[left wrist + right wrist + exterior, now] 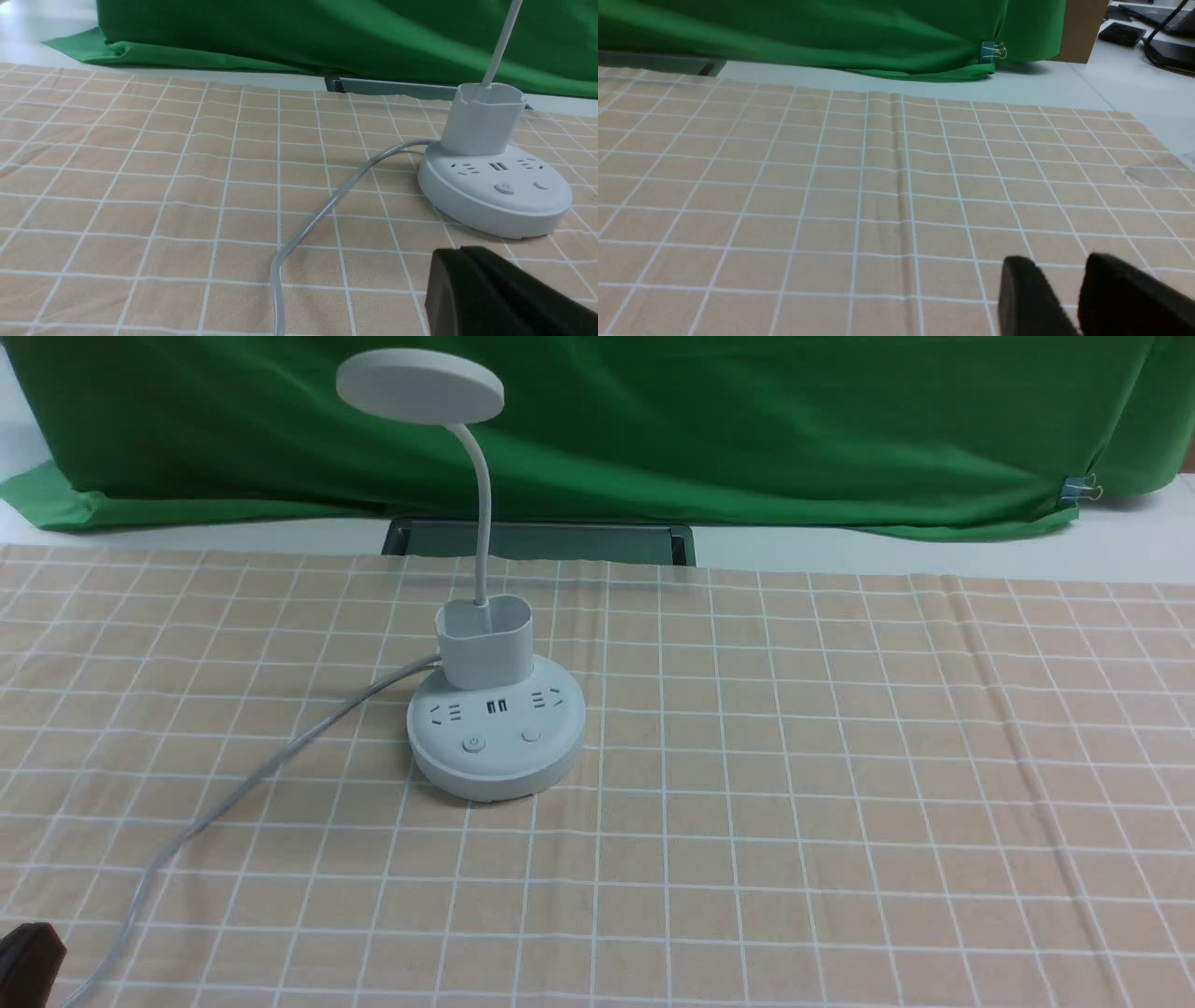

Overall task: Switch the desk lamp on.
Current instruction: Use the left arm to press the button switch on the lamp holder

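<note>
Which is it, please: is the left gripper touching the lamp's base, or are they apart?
Apart: the left wrist view shows tablecloth between the left gripper and the base.

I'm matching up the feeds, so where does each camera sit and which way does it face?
Front: between the arms, facing forward over the desk lamp; a dark bit of the left arm shows.
Left wrist: on the left arm, facing the lamp's base; left gripper shows.
Right wrist: on the right arm, facing bare cloth; right gripper shows.
Front and left wrist share the lamp.
</note>
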Motion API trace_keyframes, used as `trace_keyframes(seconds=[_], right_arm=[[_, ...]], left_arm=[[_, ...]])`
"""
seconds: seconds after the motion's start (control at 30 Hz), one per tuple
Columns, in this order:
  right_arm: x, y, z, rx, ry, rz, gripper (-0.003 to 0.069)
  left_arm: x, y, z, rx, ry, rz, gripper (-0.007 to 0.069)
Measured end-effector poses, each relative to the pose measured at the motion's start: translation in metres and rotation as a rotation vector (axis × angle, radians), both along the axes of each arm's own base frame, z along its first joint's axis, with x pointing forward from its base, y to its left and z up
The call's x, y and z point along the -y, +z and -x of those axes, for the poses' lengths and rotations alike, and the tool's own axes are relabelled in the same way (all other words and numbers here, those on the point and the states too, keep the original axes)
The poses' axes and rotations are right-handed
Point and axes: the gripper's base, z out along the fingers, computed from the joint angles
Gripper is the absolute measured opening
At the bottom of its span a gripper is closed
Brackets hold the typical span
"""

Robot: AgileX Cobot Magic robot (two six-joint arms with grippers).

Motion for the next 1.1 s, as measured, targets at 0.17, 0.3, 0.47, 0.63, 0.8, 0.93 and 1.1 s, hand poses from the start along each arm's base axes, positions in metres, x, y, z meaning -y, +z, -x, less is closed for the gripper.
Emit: trace_keyframes(seconds=[0.17,0.3,0.47,0.63,0.8,0.93,1.1], right_arm=[[0.0000,0.0000,0.0000,0.000,0.000,0.000,0.0240],[0.0000,0.0000,0.0000,0.000,0.000,0.000,0.0240],[0.0000,0.0000,0.0000,0.000,0.000,0.000,0.0240],[0.0000,0.0000,0.0000,0.000,0.000,0.000,0.0240],[0.0000,0.0000,0.0000,0.000,0.000,0.000,0.0240],[0.0000,0.0000,0.0000,0.000,0.000,0.000,0.0240],[0.0000,0.0000,0.0000,0.000,0.000,0.000,0.0241]], left_arm=[[0.0000,0.0000,0.0000,0.000,0.000,0.000,0.0001],[0.0000,0.0000,0.0000,0.000,0.000,0.000,0.0001],[0.0000,0.0000,0.0000,0.000,0.000,0.000,0.0001],[0.0000,0.0000,0.0000,0.000,0.000,0.000,0.0001],[0.0000,0.0000,0.0000,0.000,0.000,0.000,0.0001],[-0.0006,0.0000,-0.0001,0.003,0.002,-0.030,0.0001],[-0.0011,0.0007,-0.0002,0.015,0.004,-0.059,0.0001]])
